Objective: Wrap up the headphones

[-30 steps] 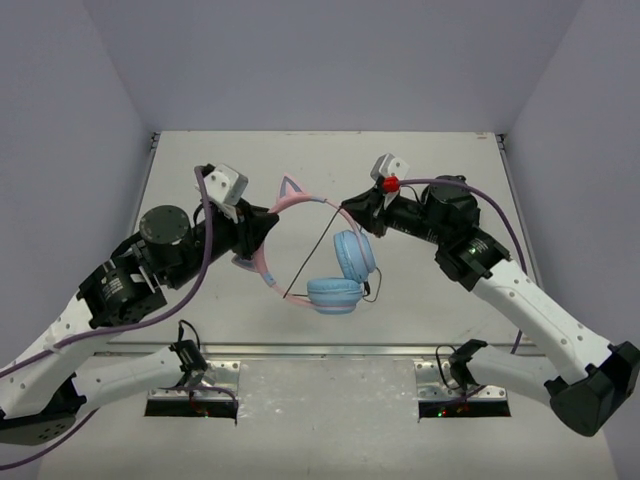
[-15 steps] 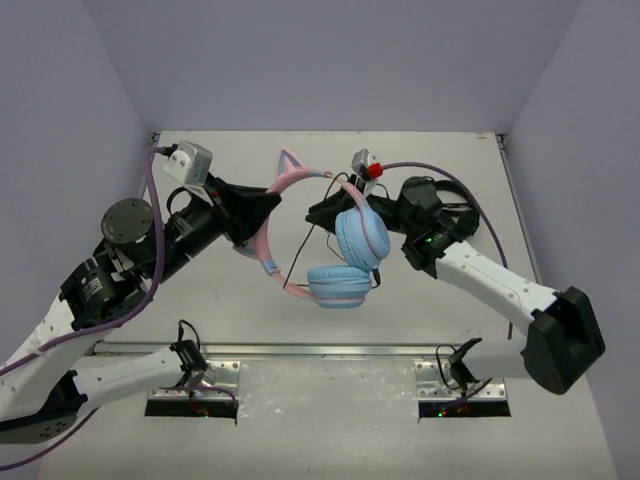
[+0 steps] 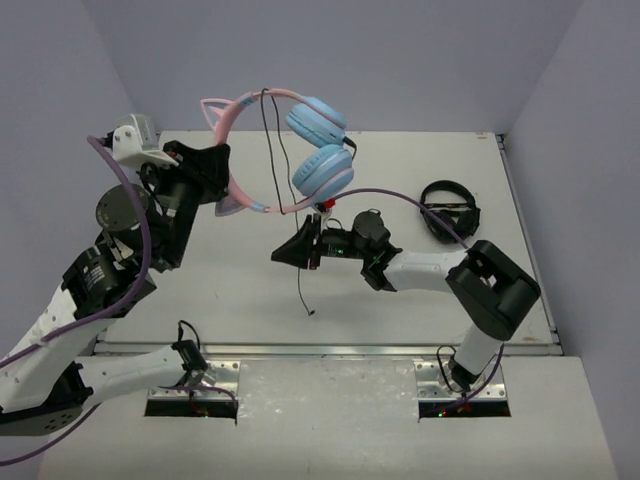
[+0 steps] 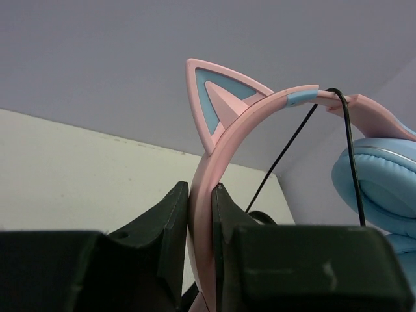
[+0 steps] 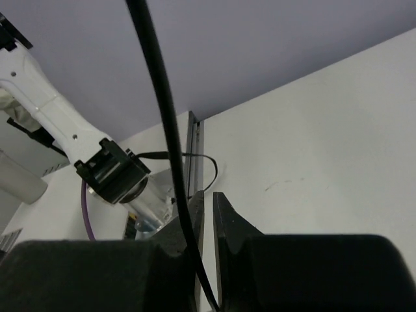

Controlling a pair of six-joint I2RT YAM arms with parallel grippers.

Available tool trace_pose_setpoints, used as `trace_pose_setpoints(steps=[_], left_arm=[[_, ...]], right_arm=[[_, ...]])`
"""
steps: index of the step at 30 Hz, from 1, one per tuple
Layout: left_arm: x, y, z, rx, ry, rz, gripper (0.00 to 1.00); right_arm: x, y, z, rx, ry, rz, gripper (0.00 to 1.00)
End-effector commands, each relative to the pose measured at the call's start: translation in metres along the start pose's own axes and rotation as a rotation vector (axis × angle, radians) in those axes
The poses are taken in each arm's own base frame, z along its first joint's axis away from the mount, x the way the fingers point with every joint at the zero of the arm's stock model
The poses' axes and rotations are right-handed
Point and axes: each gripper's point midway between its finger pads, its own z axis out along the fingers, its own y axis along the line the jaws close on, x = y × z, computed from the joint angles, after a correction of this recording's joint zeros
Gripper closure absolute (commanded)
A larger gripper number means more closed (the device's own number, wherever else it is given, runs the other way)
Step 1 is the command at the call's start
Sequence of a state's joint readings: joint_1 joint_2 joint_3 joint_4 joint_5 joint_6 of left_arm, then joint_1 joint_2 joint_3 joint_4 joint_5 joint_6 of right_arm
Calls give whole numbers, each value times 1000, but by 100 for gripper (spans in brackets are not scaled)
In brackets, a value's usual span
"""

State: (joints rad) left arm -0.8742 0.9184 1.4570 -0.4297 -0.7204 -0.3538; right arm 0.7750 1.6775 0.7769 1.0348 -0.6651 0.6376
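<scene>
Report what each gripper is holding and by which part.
The left gripper clamps the headphones by the pink headband, just below a cat ear. The right gripper pinches their thin black cable partway along its hanging length.

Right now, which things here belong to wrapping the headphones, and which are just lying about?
Job: pink cat-ear headphones with light-blue ear cups, their thin black cable, left end effector gripping the headband, right end effector pinching the cable.
Lying about: all-black headphones on the white table.
</scene>
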Motion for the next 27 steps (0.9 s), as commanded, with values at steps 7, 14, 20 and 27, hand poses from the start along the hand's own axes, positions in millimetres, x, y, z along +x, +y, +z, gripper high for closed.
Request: trace_pose_setpoints(steps=[7,14,20,27], left_arm=[[-66,22,25,-373,-266,-74,100],[-56,41,43,-510,-298,26,100],[-32,69,71,-582,-275,103,100],[11,111,92,-616,-231,194,100]], right_arm=[[54,19,-12,-49,11,96,99],[90,35,-44,121,107,28,99],[86,75,-45,213,241,-173,99],[35,103,-42,289,280,-368,99]])
